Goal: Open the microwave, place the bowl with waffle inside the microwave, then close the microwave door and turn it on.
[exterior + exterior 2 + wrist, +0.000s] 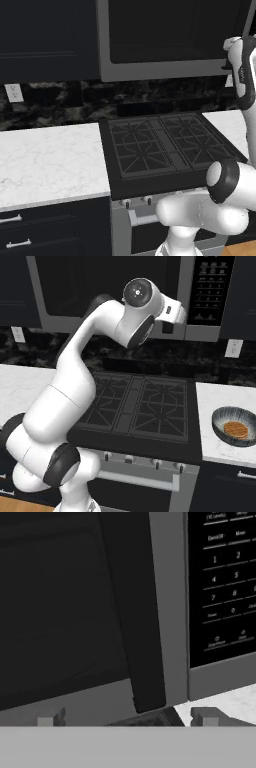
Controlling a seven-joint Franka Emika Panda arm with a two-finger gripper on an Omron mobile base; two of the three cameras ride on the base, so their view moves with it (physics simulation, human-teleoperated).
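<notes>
**Handle alignment ahead of door opening**

The microwave [125,293] is mounted above the stove [140,406], between dark cabinets; the microwave door [60,607] is closed, so the opening step is judged not yet begun. In the hand view the gripper [127,717] faces the lower right corner of the door; its two fingertips [50,718] stand spread wide with nothing between them, one at each side of the bottom edge.

Governing relation: the black handle [132,612] is a long bar running up the right edge of the door, beside the keypad panel [222,587]; its long axis appears nearly vertical, leaning slightly in the hand view because the camera rolls with the hand. The lower end of the handle lies ahead of the gap between the fingertips, close to its centre line; the fingers are apart from the bar, not touching it. The line between the fingers runs across the bar, which suits a grasp around it; the likely need is a forward approach, and perhaps a small rise so the fingers clear the handle's lower end.

The bowl [234,427] rests on the marble counter [220,401] right of the stove, upright, with the waffle [236,430] lying flat inside; both are well apart from the gripper and below the microwave.
</notes>
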